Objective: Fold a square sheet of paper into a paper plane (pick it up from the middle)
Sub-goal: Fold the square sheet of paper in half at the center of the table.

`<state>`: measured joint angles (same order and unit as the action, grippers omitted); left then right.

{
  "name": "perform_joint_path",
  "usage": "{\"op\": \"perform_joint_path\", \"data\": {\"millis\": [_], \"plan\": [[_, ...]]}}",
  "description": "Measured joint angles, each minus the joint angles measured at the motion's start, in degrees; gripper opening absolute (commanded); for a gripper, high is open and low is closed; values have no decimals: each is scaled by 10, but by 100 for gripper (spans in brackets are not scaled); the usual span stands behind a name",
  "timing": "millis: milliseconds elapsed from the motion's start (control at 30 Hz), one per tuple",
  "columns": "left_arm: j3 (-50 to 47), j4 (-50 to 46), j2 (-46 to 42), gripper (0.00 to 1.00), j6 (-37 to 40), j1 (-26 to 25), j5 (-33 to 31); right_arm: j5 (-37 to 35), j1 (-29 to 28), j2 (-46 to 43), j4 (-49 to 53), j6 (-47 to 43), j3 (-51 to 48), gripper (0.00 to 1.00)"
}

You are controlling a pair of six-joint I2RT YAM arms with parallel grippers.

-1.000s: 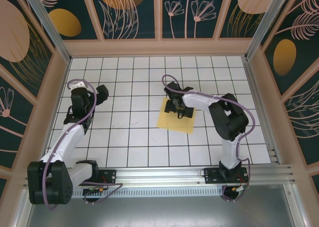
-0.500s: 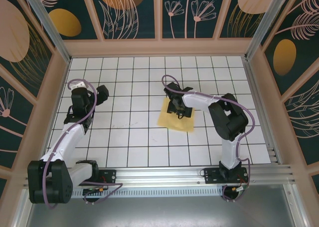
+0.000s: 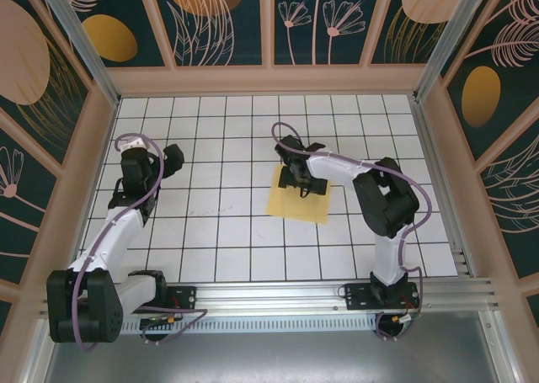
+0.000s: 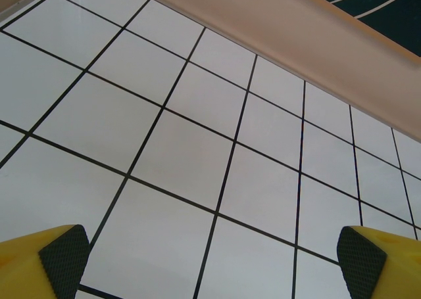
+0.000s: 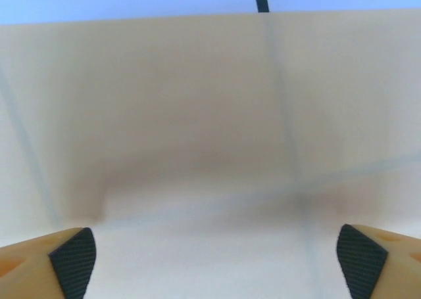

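The square sheet of paper is plain yellow-orange and lies flat near the middle of the tiled table, slightly right of centre. My right gripper hangs directly over its far half, pointing down, jaws wide apart. In the right wrist view the square sheet of paper spreads close under my right gripper, its fingertips spread with nothing between them. My left gripper sits far left, away from the sheet. In the left wrist view my left gripper stands open over bare tiles.
A wooden wall base borders the tiled table at the back, with rails at both sides. A metal rail holding the arm bases runs along the near edge. The wooden skirting lies ahead of my left gripper.
The right gripper narrowed its jaws over the sheet and has spread them wide again; the sheet stays flat in place. The left arm has not moved.
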<state>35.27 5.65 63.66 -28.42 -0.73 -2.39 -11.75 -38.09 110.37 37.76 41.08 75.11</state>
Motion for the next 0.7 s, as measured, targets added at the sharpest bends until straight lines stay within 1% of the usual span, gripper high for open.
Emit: {"op": "perform_joint_path", "data": {"millis": [267, 433, 533, 700], "plan": [[0, 0, 1, 99, 0, 0, 0, 27, -24, -5, 1, 17, -5, 99], [0, -1, 4, 99, 0, 0, 0, 28, -25, 5, 2, 28, -10, 97], [0, -3, 4, 98, 0, 0, 0, 28, -24, 12, -2, 32, -15, 95], [1, -4, 6, 98, 0, 0, 0, 28, -24, 12, -8, 34, -18, 86]]}}
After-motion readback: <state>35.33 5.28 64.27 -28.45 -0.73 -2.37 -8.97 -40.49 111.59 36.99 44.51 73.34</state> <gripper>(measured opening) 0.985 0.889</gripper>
